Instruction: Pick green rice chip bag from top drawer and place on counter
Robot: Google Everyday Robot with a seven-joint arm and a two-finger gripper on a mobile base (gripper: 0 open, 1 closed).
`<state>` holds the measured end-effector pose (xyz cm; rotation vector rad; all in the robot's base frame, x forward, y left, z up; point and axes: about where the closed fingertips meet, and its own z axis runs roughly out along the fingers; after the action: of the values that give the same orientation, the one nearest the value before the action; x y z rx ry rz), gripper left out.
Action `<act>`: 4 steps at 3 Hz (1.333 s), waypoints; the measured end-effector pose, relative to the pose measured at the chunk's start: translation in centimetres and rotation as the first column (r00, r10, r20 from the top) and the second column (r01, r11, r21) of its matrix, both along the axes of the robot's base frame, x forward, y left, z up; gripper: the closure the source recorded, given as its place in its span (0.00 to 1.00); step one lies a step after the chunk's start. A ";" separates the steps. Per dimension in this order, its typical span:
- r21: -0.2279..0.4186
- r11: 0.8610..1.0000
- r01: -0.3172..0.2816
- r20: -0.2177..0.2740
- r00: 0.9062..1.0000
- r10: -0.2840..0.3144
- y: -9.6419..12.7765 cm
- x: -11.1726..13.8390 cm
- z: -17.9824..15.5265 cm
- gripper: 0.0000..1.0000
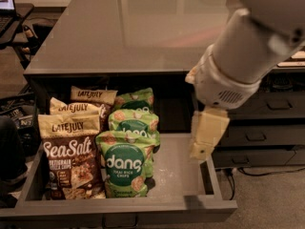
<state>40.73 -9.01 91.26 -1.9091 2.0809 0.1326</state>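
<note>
The large, glossy grey-brown counter [143,27] reflects pale light toward its far edge. Under its front edge the wide dark-grey top drawer [143,207] stands open. On the drawer's pale grey floor, 3 brown-and-cream Late July bags [69,159] fill the left side, from front corner to back. Just beside them stands the light-green rice chip bag [125,165], with 2 more green pouches [134,123] behind it. The cream gripper [201,149] hangs over the floor near its right edge.

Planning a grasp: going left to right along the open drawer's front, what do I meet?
Brown-and-cream Sea Salt chip bag → light-green dang rice chip pouch → bare pale-grey floor of the dark-grey drawer → cream tool, hanging above the drawer's right side.
</note>
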 end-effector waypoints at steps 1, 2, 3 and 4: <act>-0.007 1.000 -0.008 -0.039 0.999 0.008 2.8 0.5 -4.0 0.00; 0.002 1.000 -0.023 -0.080 0.997 0.023 4.5 0.7 -6.5 0.00; 0.003 1.000 -0.023 -0.082 0.996 0.024 4.6 0.7 -6.5 0.00; 0.042 0.999 -0.033 -0.091 0.995 0.037 6.2 0.2 -8.0 0.00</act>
<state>40.96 -2.84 83.29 -1.9508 2.0869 0.2727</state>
